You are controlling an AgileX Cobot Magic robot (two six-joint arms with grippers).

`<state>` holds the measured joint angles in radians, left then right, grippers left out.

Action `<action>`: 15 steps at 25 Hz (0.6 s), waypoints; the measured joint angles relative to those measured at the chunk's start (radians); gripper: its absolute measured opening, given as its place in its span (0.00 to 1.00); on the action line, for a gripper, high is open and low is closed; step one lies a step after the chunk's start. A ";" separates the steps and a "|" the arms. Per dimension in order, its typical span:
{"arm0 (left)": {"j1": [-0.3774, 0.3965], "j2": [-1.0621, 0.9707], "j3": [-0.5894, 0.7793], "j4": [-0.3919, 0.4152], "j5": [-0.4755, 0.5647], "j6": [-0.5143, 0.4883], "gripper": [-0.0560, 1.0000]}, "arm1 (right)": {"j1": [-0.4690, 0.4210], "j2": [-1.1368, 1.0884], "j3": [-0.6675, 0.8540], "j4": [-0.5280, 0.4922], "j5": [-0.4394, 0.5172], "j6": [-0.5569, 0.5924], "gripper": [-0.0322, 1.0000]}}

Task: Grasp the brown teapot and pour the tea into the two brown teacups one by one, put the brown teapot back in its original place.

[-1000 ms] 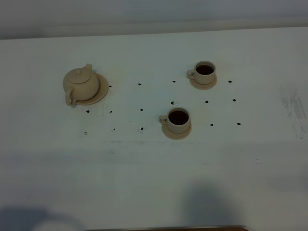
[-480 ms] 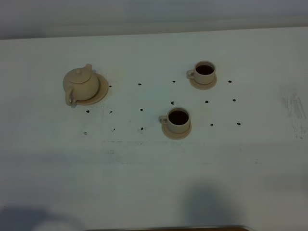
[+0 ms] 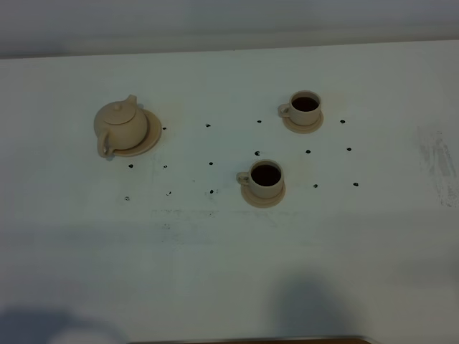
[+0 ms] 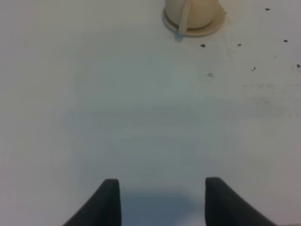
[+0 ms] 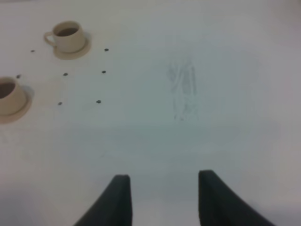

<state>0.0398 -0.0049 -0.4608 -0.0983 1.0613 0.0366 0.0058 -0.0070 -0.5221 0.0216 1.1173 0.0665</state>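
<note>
**Pour looks done, both arms pulled back, nothing moving**

Jaws first: our left gripper (image 4: 161, 200) has its jaws spread wide with only bare table between them, holding nothing. Right gripper (image 5: 162, 197) is the same, jaws apart, nothing between them. Neither arm shows in the high view; we only see their shadows along the bottom edge of that frame.

Change over the last second: none that we can see. Teapot, cups and saucers sit exactly where they did a second ago, and the shadows at the bottom edge barely shift. We read that as the arms idling at their retracted pose.

What it means: the teapot (image 3: 120, 124) stands upright on its big saucer (image 3: 148, 139) in the upper left of the high view, lid on, handle toward the lower left, well clear of both grippers. Both cups hold dark liquid. Our judgement: both pours are made and the pot is back home, so the task is at or near its end.

Count:
- 1 teapot, at the top edge of the left wrist view too
- 2 cups: far cup (image 3: 305, 107) upper right of centre, near cup (image 3: 266, 176) just below centre
- 3 saucers: one large under the pot, one small under each cup
- 2 grippers, both empty
- a grid of small black dots (image 3: 211, 163) on the table (image 3: 229, 272)
</note>
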 joint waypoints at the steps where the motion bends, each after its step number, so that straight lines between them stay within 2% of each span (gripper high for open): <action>1: 0.000 0.000 0.000 0.000 0.000 0.000 0.43 | -0.011 0.000 0.000 0.001 0.000 0.000 0.37; 15: 0.000 0.000 0.000 0.000 0.000 0.000 0.42 | -0.025 0.000 0.000 -0.013 0.000 -0.032 0.37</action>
<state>0.0398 -0.0049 -0.4608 -0.0983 1.0613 0.0366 -0.0195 -0.0070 -0.5221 0.0086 1.1173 0.0349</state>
